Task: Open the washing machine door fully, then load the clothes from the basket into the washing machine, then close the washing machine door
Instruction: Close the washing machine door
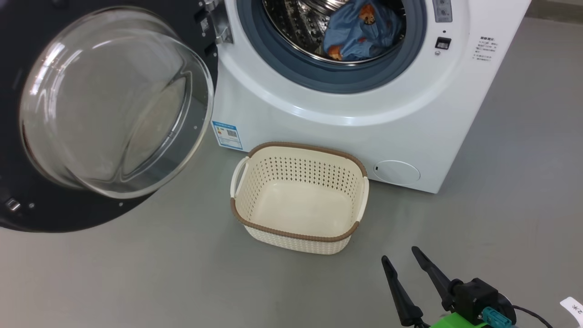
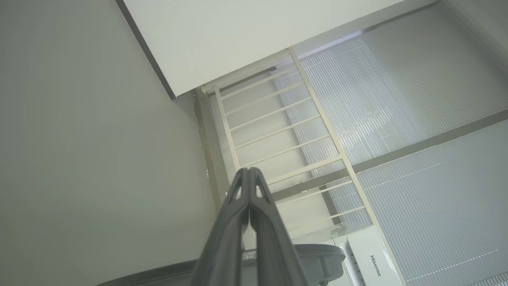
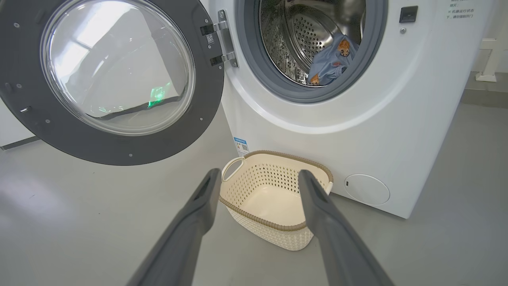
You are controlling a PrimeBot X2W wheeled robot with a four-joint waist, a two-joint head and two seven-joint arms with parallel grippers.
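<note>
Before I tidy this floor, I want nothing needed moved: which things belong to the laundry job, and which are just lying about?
Job: washing machine; washing machine door, open; clothes, in the drum; basket, empty; right claw, open.
Lying about: white paper slip on the floor; white Hisense appliance.

A white barred railing (image 2: 322, 115) stands before ribbed translucent panels (image 2: 397, 99), with a white Hisense unit (image 2: 373, 258) near it. A white tag (image 1: 573, 307) shows against the grey floor (image 1: 136, 282).
</note>
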